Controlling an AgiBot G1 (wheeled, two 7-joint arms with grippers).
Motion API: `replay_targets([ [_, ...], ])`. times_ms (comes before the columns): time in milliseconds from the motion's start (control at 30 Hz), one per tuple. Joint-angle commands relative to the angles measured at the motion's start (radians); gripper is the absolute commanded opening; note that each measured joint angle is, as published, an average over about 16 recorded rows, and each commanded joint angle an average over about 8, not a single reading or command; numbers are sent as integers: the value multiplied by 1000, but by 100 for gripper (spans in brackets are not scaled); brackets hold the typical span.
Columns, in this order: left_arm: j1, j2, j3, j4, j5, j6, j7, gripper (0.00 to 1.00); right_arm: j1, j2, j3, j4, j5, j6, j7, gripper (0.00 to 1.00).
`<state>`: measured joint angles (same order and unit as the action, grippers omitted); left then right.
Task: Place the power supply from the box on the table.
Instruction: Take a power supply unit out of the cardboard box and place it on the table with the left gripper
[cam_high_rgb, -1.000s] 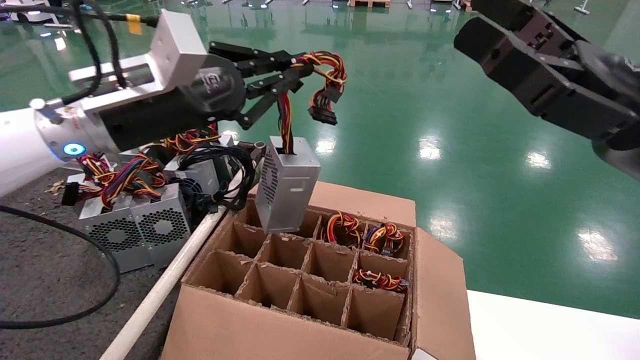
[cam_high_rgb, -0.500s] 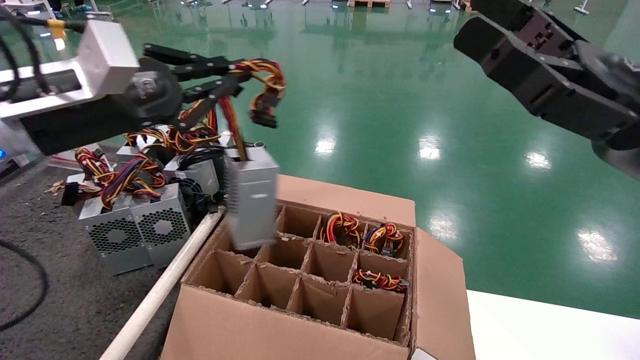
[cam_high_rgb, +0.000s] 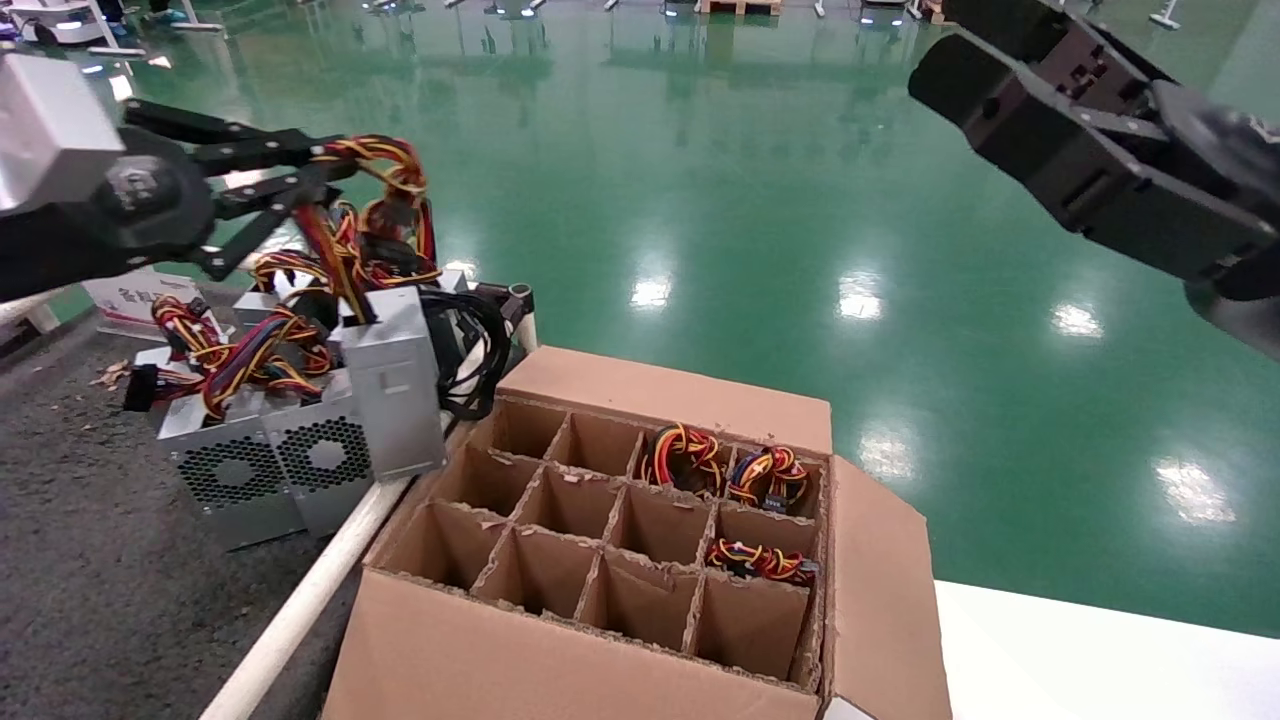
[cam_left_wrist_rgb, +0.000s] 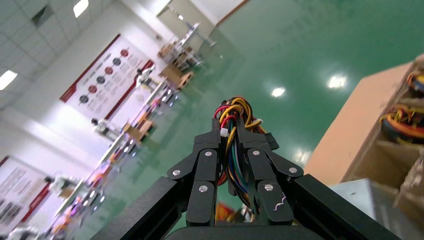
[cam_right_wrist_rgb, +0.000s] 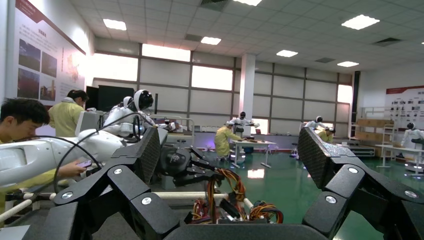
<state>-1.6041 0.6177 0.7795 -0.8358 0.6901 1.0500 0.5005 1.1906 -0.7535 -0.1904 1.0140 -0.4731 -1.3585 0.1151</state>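
Boxy metal power supply (cam_high_rgb: 395, 385) swung tableward, wire-hung

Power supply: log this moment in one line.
left claw shut on wires | power supply hanging over table edge, clear of box | right claw open, raised
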Motion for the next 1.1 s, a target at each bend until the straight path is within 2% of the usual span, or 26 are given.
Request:
replay_targets([
  [33,3,-27,-2,-18,7,-9,-10,0,0,0,0,0,0,0,0,100],
  [300,32,-120,0,-83,23,-38,-59,0,0,0,0,0,0,0,0,100],
  [1100,46,-275,-1,-151,6,-10,-122,0,0,0,0,0,0,0,0,100],
])
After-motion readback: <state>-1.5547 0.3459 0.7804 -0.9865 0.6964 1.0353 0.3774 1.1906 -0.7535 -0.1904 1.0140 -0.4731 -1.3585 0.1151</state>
